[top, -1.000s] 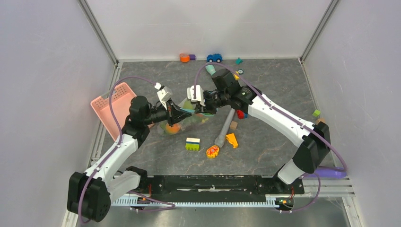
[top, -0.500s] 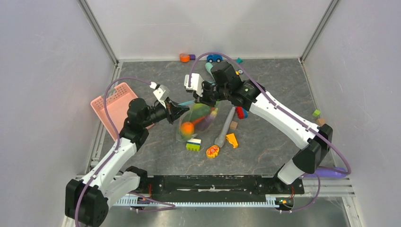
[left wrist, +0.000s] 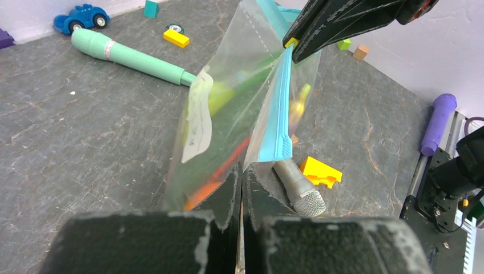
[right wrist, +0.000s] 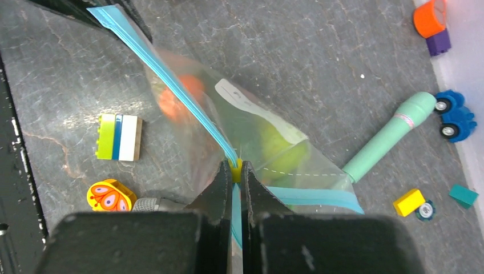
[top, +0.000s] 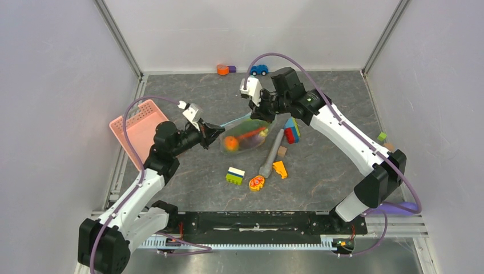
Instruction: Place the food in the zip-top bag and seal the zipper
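The clear zip-top bag hangs stretched between both grippers above the table. Inside it lies food: an orange piece and a green piece. My left gripper is shut on the bag's corner at one end of the teal zipper. My right gripper is shut on the zipper's small yellow slider, partway along the strip. Between the two grippers the zipper runs as one thin taut line. Past the slider it looks wider.
A pink slotted basket lies at the left. Under the bag are a grey microphone toy, a striped block, an orange-red oval toy and a yellow block. A teal stick and blue car lie farther back.
My right gripper closed, then slid back and to the right, away from the left gripper. The bag rose and stretched, and the food swung inside it.
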`<state>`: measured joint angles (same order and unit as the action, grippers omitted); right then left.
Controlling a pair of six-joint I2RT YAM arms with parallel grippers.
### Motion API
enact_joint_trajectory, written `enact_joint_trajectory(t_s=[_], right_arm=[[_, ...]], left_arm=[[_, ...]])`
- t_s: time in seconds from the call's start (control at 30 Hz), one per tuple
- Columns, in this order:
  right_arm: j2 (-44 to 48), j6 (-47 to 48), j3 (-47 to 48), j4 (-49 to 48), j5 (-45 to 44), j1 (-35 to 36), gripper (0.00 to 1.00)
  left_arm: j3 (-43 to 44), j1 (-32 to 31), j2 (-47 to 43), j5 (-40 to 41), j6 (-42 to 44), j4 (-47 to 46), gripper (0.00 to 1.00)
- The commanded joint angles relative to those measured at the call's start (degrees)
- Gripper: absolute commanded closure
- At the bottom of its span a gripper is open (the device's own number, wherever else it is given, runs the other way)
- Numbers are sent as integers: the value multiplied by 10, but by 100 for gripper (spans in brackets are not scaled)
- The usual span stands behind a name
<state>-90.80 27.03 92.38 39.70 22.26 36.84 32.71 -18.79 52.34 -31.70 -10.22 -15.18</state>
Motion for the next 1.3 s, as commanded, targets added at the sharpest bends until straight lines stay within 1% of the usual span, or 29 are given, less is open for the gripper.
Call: enact_joint_trajectory(t_s=[0.0,0.03,0.1,0.17,0.2,0.37,0.47,0.53,0.57,0.63,0.67,0.7,0.73,0.87,1.0,1.07,1.1,1.13,1.17,1.23,1.27], right_arm=[[37,23,-6,-20,30,-35,100],[39,24,-12,-27,46,-35,100],[47,36,-23,-39,77,-35,100],[57,50,-36,-48,98,-34,100],[61,55,-44,-53,107,-35,100],[65,72,-64,-65,157,-34,100],[60,80,-62,-65,180,-29,100],[58,84,-62,-70,186,-25,100],[58,86,-62,-73,190,-22,100],[58,98,-60,-75,199,-13,100],[58,104,-60,-74,201,-8,100],[58,110,-59,-74,201,-1,100],[59,117,-59,-74,200,5,100],[56,120,-51,-85,192,31,97],[61,45,-55,-160,155,41,96],[65,44,-58,-175,150,40,96],[69,49,-60,-173,149,41,94],[74,59,-66,-165,149,41,89],[78,68,-70,-155,147,41,82],[94,57,-85,-149,114,41,63],[103,30,-93,-155,78,41,54]], left_arm=[[-2,11,10,-19,19,-6,98],[4,11,15,-40,16,-14,95],[20,11,29,-102,9,-21,66],[30,11,46,-130,-10,-43,56],[32,11,53,-135,-15,-57,54],[36,10,91,-173,-41,-123,50],[47,3,114,-192,-53,-155,50],[60,-6,130,-202,-52,-157,51],[67,-12,138,-206,-50,-157,55],[81,-23,155,-218,-47,-157,76],[88,-28,163,-223,-46,-157,90],[95,-33,169,-225,-46,-157,97],[101,-38,175,-227,-47,-156,98],[109,-53,183,-234,-46,-157,98],[100,-61,169,-229,-43,-158,98],[90,-62,159,-221,-42,-157,98],[83,-62,154,-218,-40,-157,98],[77,-62,146,-216,-36,-157,98],[72,-62,139,-216,-33,-155,98],[60,-62,126,-225,-25,-155,98],[55,-62,121,-229,-20,-152,98]])
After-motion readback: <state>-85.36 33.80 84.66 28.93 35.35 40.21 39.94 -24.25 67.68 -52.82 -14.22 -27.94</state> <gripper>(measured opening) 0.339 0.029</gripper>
